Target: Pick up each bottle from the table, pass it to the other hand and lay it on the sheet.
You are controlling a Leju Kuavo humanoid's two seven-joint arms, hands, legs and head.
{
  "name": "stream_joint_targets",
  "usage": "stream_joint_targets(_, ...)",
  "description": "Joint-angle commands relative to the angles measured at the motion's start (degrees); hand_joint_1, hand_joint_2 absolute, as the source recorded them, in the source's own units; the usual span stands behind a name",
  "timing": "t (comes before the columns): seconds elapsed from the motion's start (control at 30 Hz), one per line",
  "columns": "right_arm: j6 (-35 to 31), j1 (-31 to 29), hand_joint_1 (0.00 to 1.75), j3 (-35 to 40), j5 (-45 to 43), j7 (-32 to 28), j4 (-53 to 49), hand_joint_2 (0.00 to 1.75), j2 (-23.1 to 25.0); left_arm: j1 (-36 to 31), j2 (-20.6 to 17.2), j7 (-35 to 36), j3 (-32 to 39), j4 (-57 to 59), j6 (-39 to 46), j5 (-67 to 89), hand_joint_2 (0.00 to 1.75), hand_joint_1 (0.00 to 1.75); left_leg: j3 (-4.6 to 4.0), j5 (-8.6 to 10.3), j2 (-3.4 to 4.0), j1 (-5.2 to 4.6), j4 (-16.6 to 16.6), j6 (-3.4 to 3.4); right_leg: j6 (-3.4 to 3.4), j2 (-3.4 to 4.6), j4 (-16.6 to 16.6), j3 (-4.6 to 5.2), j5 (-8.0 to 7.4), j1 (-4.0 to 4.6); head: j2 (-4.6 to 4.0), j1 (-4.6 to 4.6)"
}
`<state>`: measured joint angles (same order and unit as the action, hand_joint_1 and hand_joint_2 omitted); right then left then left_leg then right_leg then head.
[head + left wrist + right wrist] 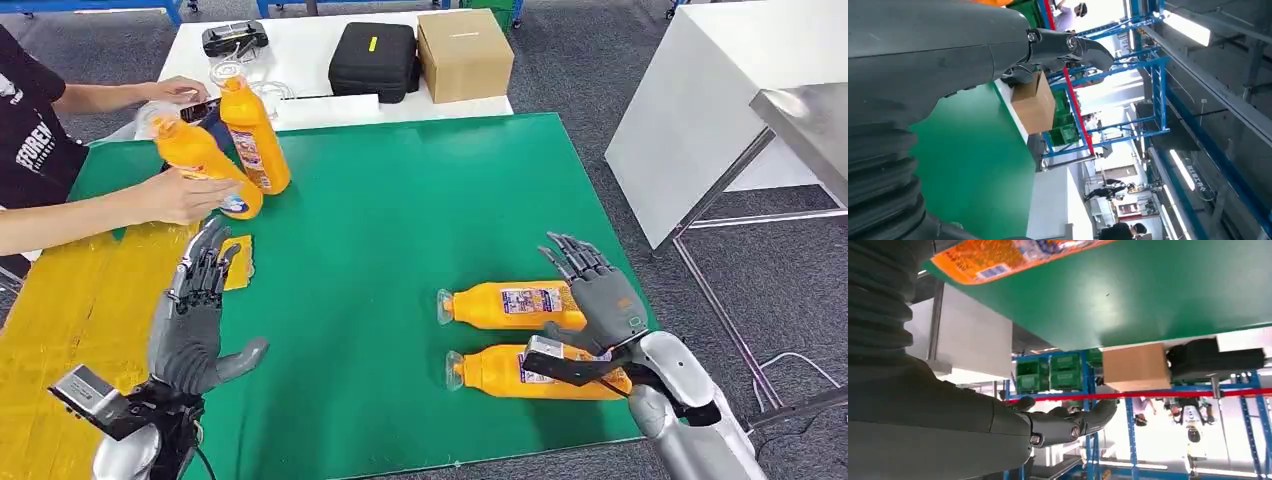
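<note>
- Grey, ribbed left hand (196, 318) at lower left, fingers spread wide, holding nothing.
- Right hand (598, 290) at lower right, fingers spread wide, above two glossy orange plastic bottles (515, 305) lying on the smooth green sheet (400, 230).
- Two more orange bottles (250, 130) stand upper left, one under a person's hand (185, 195).

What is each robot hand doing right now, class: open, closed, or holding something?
Left hand: open, holding nothing.
Right hand: open, above the lying bottles, holding nothing.
</note>
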<state>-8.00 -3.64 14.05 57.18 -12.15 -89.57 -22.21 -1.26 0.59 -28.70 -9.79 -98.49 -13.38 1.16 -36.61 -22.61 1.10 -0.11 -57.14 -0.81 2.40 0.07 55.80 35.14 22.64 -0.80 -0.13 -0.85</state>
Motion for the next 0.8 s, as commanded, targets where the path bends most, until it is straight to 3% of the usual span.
stream_joint_targets(0.03, 2.9, -4.4, 0.0, -0.2, -0.3, 0.8, 5.7, 1.75, -2.2, -1.4, 0.9, 0.5, 0.1, 1.9, -0.3, -0.4, 1.75, 0.0, 0.58, -0.33, -0.09, 0.09, -0.1, 0.09, -0.14, 0.03, 0.0, -0.6, 0.26, 0.08, 0.0, 0.0)
stream_joint_targets(0.1, 2.9, -4.4, 0.0, -0.2, -0.3, 0.8, 5.7, 1.75, -2.2, -1.4, 0.9, 0.5, 0.1, 1.9, -0.3, -0.4, 1.75, 0.0, 0.19, -0.09, -0.04, 0.04, 0.0, 0.04, -0.06, 0.01, 0.0, -0.2, 0.06, 0.03, 0.0, 0.0)
stream_joint_targets(0.17, 4.2, -7.1, 0.0, 1.3, 1.3, 0.9, 11.3, 1.75, -2.0, -2.4, 1.0, 0.6, -0.1, 3.2, -0.5, -0.6, 1.75, 0.0, 0.39, -0.2, -0.08, 0.06, -0.1, 0.05, -0.08, 0.01, 0.0, -0.42, 0.16, 0.05, 0.0, 0.0)
stream_joint_targets(0.43, 5.7, -10.0, 0.0, 3.6, 2.4, 1.4, 16.7, 1.75, -1.7, -3.0, 1.1, 0.6, -0.2, 4.1, -0.8, -1.0, 1.75, 0.0, 0.36, -0.1, -0.04, 0.07, 0.0, 0.01, -0.09, 0.01, -0.1, -0.39, 0.08, 0.06, 0.0, 0.0)
stream_joint_targets(0.57, 6.6, -15.7, 0.0, 8.0, 5.4, 3.5, 25.1, 1.75, -2.2, -3.8, 1.2, 0.6, -0.6, 4.6, -1.1, -1.5, 1.75, 0.0, 0.29, -0.05, 0.03, 0.04, 0.0, -0.01, -0.06, 0.06, -0.1, -0.3, 0.03, 0.03, 0.0, 0.0)
stream_joint_targets(0.8, 9.7, -20.3, 0.0, 10.9, 4.2, 2.2, 31.8, 1.75, -1.4, -5.1, 1.2, 0.4, -0.5, 5.4, -1.4, -2.2, 1.75, 0.0, 0.26, 0.01, -0.02, 0.03, 0.0, -0.05, -0.06, 0.0, -0.1, -0.27, 0.02, 0.02, 0.0, 0.0)
